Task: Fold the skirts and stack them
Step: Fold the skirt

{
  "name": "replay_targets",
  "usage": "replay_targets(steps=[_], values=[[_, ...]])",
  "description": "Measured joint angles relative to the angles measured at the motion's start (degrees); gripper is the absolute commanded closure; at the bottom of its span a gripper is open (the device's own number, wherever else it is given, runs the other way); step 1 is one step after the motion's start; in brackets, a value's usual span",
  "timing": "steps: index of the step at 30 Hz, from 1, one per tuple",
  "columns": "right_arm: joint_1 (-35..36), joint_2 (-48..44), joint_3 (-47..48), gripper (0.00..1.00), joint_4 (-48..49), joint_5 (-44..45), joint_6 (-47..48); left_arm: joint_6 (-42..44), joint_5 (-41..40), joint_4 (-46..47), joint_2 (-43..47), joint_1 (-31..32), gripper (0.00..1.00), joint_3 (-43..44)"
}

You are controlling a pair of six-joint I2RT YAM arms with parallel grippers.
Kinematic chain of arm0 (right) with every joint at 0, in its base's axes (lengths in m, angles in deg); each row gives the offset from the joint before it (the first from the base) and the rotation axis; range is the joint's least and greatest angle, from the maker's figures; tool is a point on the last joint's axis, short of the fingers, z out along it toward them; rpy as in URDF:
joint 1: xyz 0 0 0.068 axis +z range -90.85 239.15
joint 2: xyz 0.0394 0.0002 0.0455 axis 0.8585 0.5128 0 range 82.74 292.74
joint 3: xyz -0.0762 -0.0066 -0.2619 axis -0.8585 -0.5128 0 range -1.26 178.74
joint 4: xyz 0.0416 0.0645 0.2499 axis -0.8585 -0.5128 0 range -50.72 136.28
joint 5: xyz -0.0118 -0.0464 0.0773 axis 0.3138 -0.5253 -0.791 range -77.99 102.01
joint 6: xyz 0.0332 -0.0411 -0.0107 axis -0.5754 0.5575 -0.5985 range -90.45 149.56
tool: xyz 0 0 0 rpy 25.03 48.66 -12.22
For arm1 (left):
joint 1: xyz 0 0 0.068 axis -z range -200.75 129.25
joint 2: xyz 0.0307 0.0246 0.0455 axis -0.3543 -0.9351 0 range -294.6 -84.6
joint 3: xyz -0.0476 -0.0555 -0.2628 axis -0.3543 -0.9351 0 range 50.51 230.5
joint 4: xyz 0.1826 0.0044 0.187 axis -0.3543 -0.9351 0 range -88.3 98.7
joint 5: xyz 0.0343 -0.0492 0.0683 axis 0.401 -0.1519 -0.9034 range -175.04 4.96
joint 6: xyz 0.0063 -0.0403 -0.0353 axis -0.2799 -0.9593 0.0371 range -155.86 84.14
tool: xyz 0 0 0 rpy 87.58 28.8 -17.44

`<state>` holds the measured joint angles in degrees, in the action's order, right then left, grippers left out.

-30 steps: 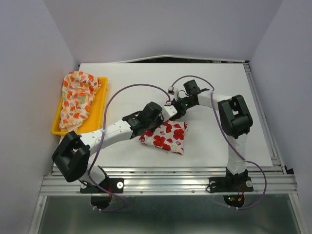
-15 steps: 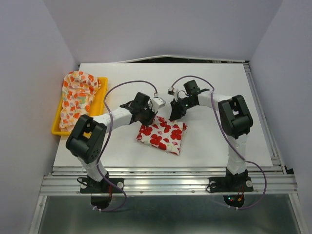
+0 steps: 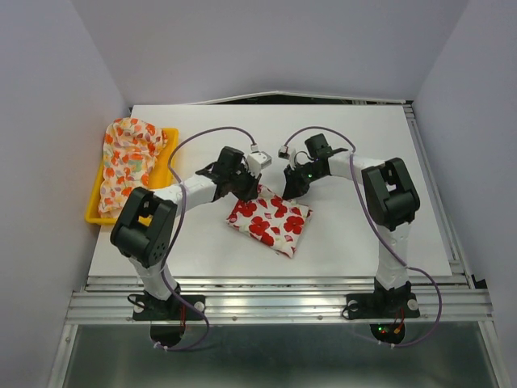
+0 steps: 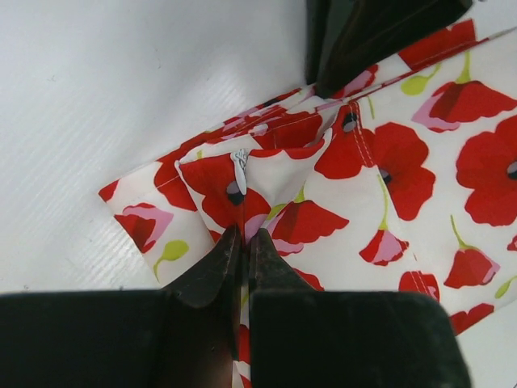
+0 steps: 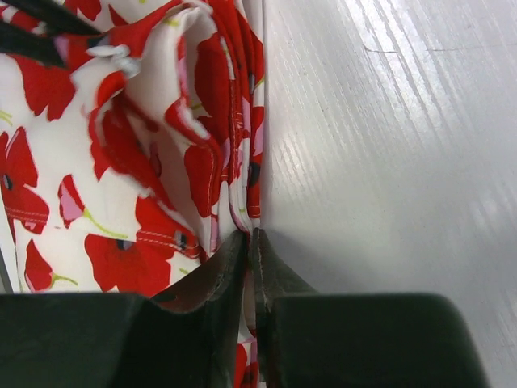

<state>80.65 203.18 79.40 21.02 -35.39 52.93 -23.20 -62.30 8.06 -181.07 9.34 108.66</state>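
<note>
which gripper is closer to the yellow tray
Left. The left gripper pinches the red-flowered skirt at its end toward the yellow tray; the right gripper pinches the same skirt midway along its back edge, farther from the tray.

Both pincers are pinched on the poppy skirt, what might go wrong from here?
The right pincer grips only the very edge of the red-flowered skirt; several layers show there, so some may slip out when lifted.
The left pincer pinches near the zipper pull; uneven pulling may undo the fold.

Yellow tray (image 3: 166,171) on white table (image 3: 363,234)
</note>
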Motion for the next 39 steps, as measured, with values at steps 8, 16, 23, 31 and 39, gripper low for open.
replay_targets(steps=[8, 16, 23, 31, 39], values=[[-0.04, -0.35, -0.04, 0.45, -0.04, 0.87, 0.09, -6.25, 0.33, 0.24, -10.95, -2.56, 1.00, 6.32], [-2.54, -8.94, 0.26, 0.33, -0.07, 9.84, -5.95, -10.97, 0.70, 0.44, -13.73, -3.54, 1.00, 9.44], [-3.48, -23.28, -3.32, 0.39, 9.09, 3.30, -24.02, -13.44, 1.03, 0.61, -14.10, -4.09, 1.00, 9.51], [4.81, -18.62, -21.81, 0.40, 21.20, -4.02, -40.22, -15.32, 1.51, 0.70, -14.16, -5.07, 0.93, 9.51], [3.74, -11.67, -23.43, 0.41, 21.81, -1.55, -43.23, -15.34, 0.96, 1.03, -12.26, -6.08, 0.69, 7.15]])
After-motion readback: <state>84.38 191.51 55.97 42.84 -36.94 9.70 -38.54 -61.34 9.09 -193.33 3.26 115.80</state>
